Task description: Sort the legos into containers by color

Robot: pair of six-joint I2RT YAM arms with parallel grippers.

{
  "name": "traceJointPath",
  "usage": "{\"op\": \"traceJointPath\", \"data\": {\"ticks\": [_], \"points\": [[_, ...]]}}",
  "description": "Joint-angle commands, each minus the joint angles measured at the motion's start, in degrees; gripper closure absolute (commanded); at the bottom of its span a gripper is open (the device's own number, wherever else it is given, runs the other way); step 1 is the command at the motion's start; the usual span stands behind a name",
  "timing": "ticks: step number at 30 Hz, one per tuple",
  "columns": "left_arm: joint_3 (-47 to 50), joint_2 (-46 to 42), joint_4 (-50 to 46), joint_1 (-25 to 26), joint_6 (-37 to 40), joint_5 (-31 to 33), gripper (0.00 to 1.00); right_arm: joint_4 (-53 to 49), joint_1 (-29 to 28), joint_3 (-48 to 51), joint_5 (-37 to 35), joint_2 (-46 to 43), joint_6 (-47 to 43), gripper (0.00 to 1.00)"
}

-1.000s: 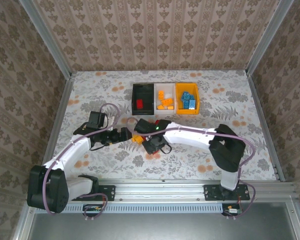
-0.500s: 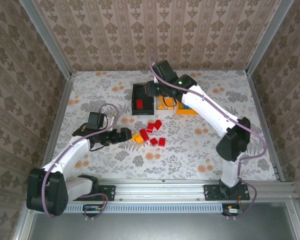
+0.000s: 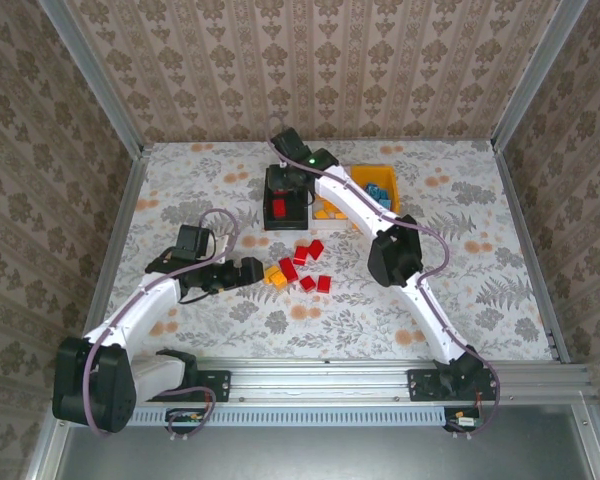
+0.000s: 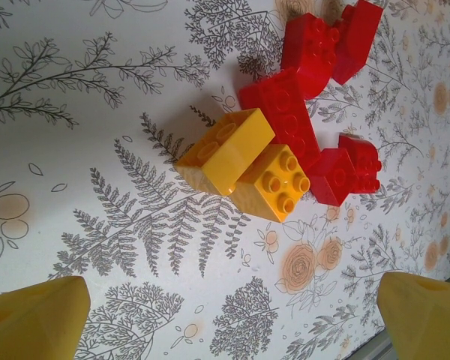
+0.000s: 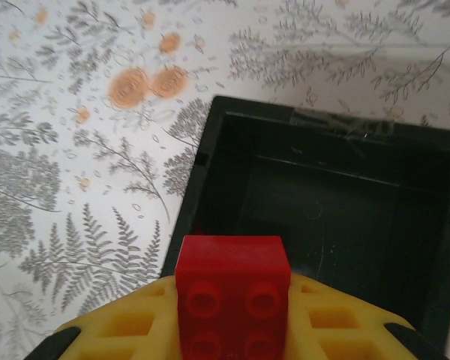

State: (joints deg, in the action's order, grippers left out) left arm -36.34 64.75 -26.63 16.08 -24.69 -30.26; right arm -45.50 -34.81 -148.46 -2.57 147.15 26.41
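Pinching a red brick [image 5: 232, 289] by its flat sides (light, hard, maybe slippy): right gripper [image 5: 232, 334]; left gripper [image 4: 229, 319] gapes

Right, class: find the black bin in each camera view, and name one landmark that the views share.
Top: black bin at the far middle of the floral cloth, under the right hand.
Right wrist: black bin in the upper right, beyond the held red brick.
Left wrist: aimed at the loose bricks.
Shared landmark: the floral cloth.
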Motion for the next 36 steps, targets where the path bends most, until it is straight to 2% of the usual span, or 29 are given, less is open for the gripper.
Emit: {"op": "traceJointPath", "data": {"ticks": [1,14,22,27,32,34,36], "points": [[0.57,-0.77,-0.97,0.27,0.16,-0.75,0.00,-1.19,0.87,-2.95,1.61,1.82,2.53,0.70],[0.48,0.29,-0.93,0.25,0.49,-0.30,0.00,-0.90,1.68,-2.97,1.95,2.46,2.42,0.44],[0.53,0.21,-0.78,0.27,0.52,-0.29,0.00,-1.03,2.19,-2.95,2.74,1.61,2.33,0.42],[0.57,-0.06,-0.79,0.27,0.52,-0.19,0.00,-1.45,2.04,-2.82,5.57,-3.52,1.02,0.42],[0.66,-0.24,-0.62,0.22,0.66,-0.08,0.00,-10.85,2.29,-2.51,10.11,-8.81,-3.16,0.39],[0.65,-0.15,-0.57,0.26,0.62,-0.25,0.00,-18.84,2.15,-1.70,9.73,-10.49,-5.70,0.38],[0.68,-0.09,-0.44,0.25,0.65,-0.40,0.00,-25.07,1.56,3.20,7.37,-13.21,-7.78,0.36]]}}
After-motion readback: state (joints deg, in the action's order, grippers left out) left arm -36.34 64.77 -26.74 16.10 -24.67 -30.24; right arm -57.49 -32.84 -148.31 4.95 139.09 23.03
